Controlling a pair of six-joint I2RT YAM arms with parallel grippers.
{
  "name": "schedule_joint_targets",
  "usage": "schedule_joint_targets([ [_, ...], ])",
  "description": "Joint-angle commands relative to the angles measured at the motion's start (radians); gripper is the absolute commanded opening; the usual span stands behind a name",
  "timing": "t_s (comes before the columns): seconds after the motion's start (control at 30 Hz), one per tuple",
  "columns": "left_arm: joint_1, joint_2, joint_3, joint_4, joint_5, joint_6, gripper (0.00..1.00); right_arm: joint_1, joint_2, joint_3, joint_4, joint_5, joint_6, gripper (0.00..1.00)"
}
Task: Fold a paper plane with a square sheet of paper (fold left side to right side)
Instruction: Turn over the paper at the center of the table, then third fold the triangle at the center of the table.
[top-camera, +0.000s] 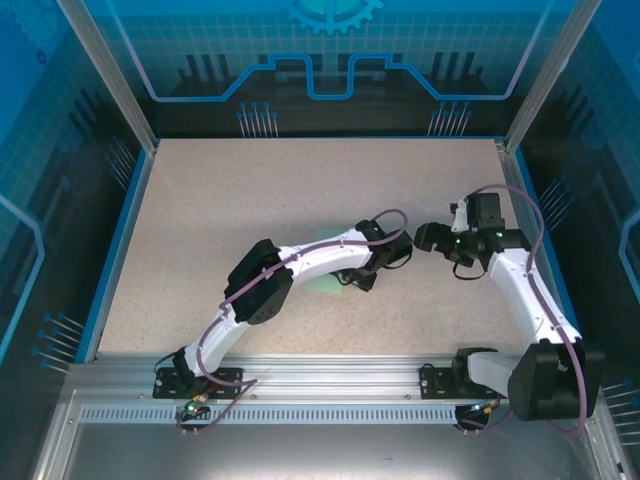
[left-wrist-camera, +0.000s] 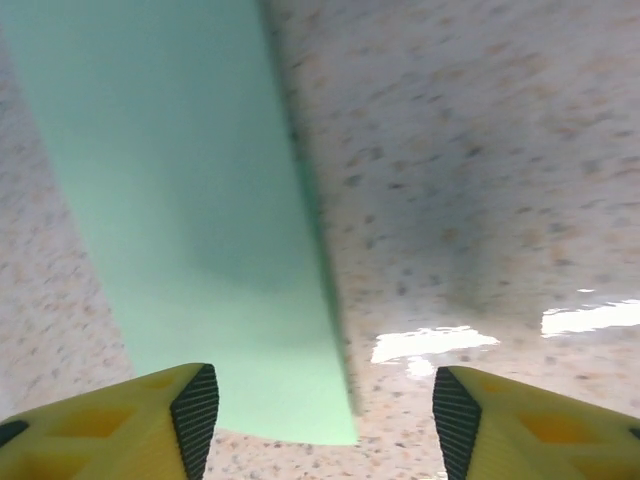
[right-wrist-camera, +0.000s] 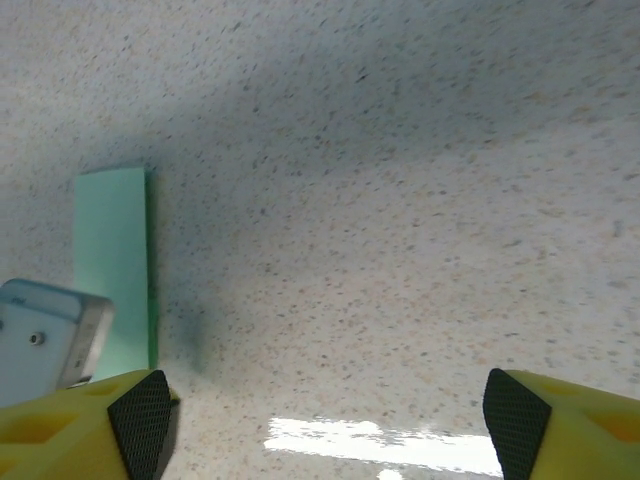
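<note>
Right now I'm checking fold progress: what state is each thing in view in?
sheet of paper: flat on the table, a narrow rectangle, not held
left tool: open, empty, over the paper's end
right tool: open, empty, over bare table

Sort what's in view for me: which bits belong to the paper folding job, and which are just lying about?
Belongs to the job:
- green paper, lying flat on the table
- left arm, reaching over the paper, jaws open
- right arm, off to the paper's right, jaws open

Just there:
- speckled table
- aluminium rail at the near edge
- blue backdrop panels
</note>
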Motion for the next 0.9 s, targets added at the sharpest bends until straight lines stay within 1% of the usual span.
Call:
schedule_joint_targets([
  [0.0,0.039,-0.113,0.000,0.081,0.135,0.061,0.71,-0.005,0.057,-0.009,0.047,-0.139,-0.020,0.86],
  [0.07,0.065,-0.189,-0.073,0.148,0.170,0.068,0.74,0.022,0.102,0.000,0.074,-0.185,-0.018,0.85],
  [0.17,0.132,-0.332,-0.249,0.275,0.233,0.059,0.79,0.098,0.181,0.024,0.126,-0.210,0.005,0.84],
  [0.23,0.200,-0.443,-0.404,0.395,0.292,0.040,0.80,0.163,0.242,0.049,0.168,-0.203,0.028,0.83],
  [0.33,0.299,-0.589,-0.621,0.546,0.367,0.005,0.84,0.257,0.344,0.109,0.214,-0.171,0.057,0.76],
  [0.43,0.386,-0.697,-0.788,0.665,0.440,-0.018,0.87,0.338,0.451,0.179,0.263,-0.137,0.083,0.72],
  [0.53,0.471,-0.766,-0.920,0.792,0.552,-0.047,0.88,0.386,0.566,0.265,0.284,-0.118,0.088,0.70],
  [0.63,0.528,-0.798,-1.009,0.882,0.628,-0.073,0.89,0.410,0.674,0.354,0.284,-0.113,0.080,0.68],
  [0.73,0.560,-0.798,-1.053,0.928,0.674,-0.087,0.88,0.425,0.753,0.430,0.273,-0.118,0.068,0.67],
  [0.87,0.569,-0.775,-1.070,0.951,0.692,-0.091,0.88,0.431,0.811,0.491,0.250,-0.113,0.052,0.66],
])
